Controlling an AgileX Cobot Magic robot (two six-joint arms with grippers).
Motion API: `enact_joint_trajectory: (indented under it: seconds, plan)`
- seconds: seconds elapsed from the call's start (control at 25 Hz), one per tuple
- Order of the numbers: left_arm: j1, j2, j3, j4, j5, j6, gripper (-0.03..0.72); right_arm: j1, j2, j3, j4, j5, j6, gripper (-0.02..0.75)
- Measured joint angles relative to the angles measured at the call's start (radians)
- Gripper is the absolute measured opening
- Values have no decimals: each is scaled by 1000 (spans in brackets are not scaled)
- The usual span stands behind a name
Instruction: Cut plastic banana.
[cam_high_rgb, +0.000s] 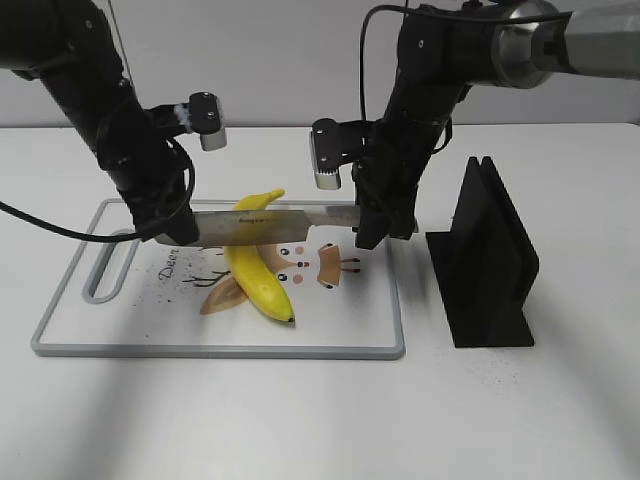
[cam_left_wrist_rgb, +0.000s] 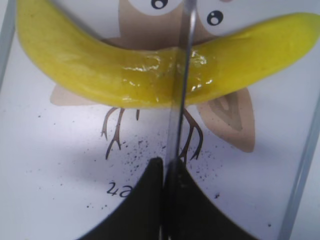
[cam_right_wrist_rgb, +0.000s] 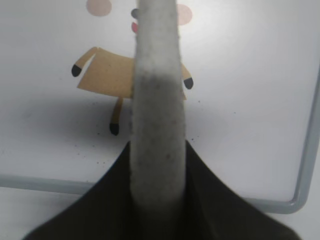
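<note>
The knife (cam_high_rgb: 275, 224) is held at both ends: the left gripper (cam_high_rgb: 178, 232) is clenched on the blade's far end, the thin steel edge being seen pinched between its dark fingers (cam_left_wrist_rgb: 150, 200) in the left wrist view, and the right gripper (cam_high_rgb: 375, 232) is clamped around the pale grey handle (cam_right_wrist_rgb: 155, 100), which is seen rising between its black fingers (cam_right_wrist_rgb: 210, 200) in the right wrist view. The blade is laid level across the plastic banana (cam_high_rgb: 258, 275), crossing it near the middle of its length, where a glossy patch is shown beside the edge in the left wrist view; whether the edge is pressed into the banana or only resting on it cannot be told. The banana is lying on the white cutting board (cam_high_rgb: 340, 330), over a printed cartoon animal (cam_high_rgb: 325, 265), with its stem pointed away and its dark tip pointed toward the board's near edge. A black knife stand (cam_high_rgb: 490, 260) is set upright on the white table (cam_high_rgb: 300, 420), just beside the board's right edge.
</note>
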Motion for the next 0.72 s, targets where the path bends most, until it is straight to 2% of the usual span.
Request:
enact_joint_trajectory:
  seconds: [0.32, 0.72]
  plan:
    - [1, -1, 0, 10, -2, -1, -12, 0, 1, -14, -3, 10, 6, 183]
    - [-4, -75, 14, 35, -13, -5, -18, 0, 17, -165, -19, 162, 46, 183]
